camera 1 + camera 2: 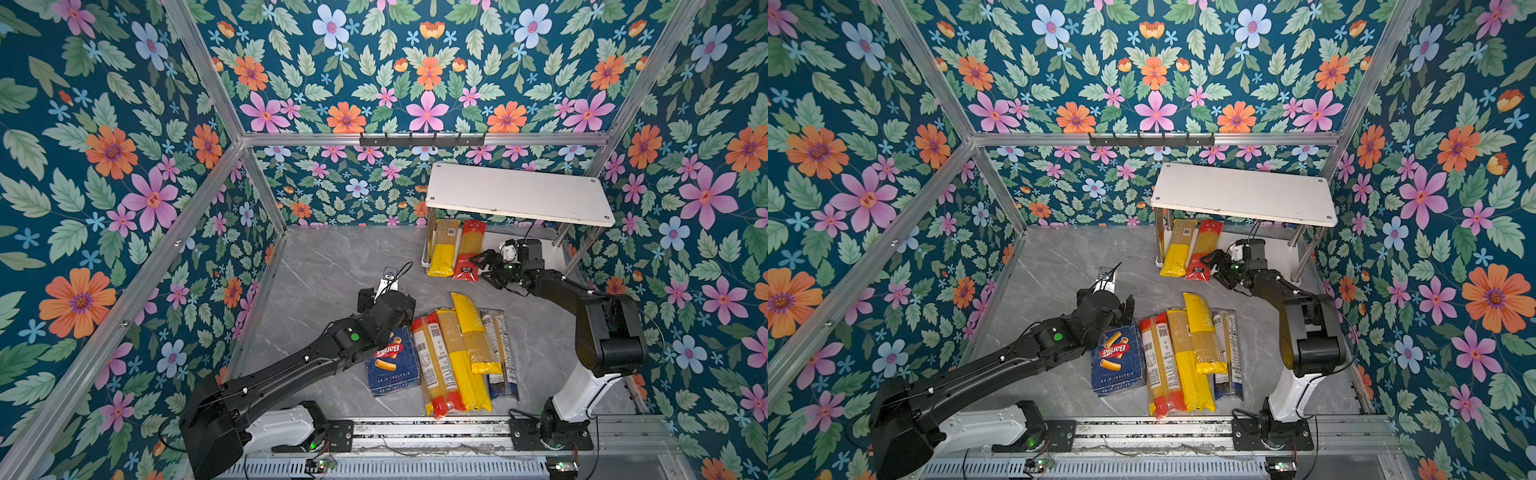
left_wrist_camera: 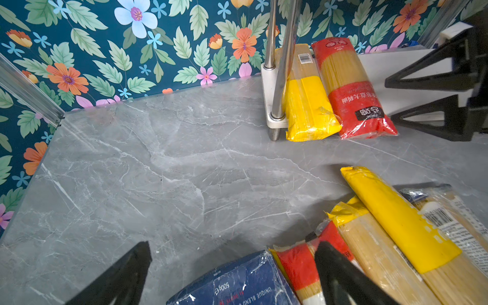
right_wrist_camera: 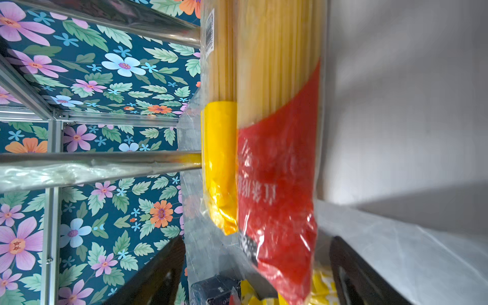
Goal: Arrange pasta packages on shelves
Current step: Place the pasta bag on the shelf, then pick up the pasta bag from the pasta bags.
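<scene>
The shelves stand at the back right, with a bare white top board (image 1: 519, 193) and a lower board (image 2: 383, 76). On the lower board lie two pasta packages side by side, a yellow bag (image 1: 442, 253) and a red bag (image 1: 469, 251), their near ends sticking out. My right gripper (image 1: 483, 270) is open, its fingers just to the right of the red bag's (image 3: 277, 184) near end without touching it. Several more bags (image 1: 457, 361) and a dark-blue Barilla pack (image 1: 392, 361) lie at the table's front. My left gripper (image 2: 232, 264) hangs open high above the table.
A black hook rail (image 1: 422, 139) hangs on the back wall above the rack. Chrome posts (image 2: 282, 66) carry the boards. The grey marble table (image 1: 324, 266) is closed in by floral walls and aluminium bars, and both arm bases sit on a front rail (image 1: 428, 428).
</scene>
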Controlling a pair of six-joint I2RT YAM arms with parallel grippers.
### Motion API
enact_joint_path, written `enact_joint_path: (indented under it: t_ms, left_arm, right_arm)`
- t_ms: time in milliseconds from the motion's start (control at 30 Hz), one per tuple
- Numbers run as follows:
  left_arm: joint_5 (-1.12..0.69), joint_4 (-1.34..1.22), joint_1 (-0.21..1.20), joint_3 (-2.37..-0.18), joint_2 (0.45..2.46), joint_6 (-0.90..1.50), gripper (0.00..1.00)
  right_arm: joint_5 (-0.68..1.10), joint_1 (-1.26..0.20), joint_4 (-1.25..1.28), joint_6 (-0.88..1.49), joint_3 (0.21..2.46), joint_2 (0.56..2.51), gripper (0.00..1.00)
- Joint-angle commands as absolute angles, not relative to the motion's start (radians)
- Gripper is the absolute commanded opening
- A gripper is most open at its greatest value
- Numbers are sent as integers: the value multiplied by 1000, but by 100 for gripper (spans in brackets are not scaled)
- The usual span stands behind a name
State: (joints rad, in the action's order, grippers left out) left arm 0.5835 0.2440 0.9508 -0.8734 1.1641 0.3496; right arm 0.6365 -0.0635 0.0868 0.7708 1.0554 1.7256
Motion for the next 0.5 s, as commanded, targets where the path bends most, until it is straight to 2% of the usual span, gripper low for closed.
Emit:
enact_joint_path:
  t_ms: [0,233,467]
  left_arm:
    - [576,211,950,-865,1154,369,100]
    - [540,199,950,-852,1142,403,100]
    - [515,185,950,-829,1114,412,100]
  right_arm:
    - [610,-65,17,714,1006,1645,86]
    - [530,-100,-170,625,891,1398,86]
    - [440,-206,-370,576,817,1163,86]
